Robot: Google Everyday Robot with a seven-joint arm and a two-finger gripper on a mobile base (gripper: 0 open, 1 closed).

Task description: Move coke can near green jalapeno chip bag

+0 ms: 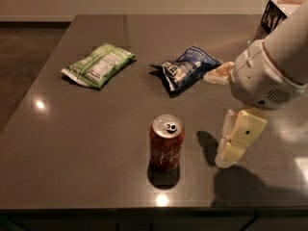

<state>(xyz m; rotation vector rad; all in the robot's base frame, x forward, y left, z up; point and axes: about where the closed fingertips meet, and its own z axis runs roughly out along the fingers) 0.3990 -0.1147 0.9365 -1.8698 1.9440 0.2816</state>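
Observation:
The coke can stands upright near the front middle of the dark table, red with a silver top and pull tab. The green jalapeno chip bag lies flat at the back left of the table, well apart from the can. My gripper hangs from the white arm on the right. It points down well above the table, to the right of the can and not touching it. It holds nothing that I can see.
A dark blue chip bag lies behind the can, between the green bag and my arm. A box sits at the back right corner. The table's front edge runs just in front of the can.

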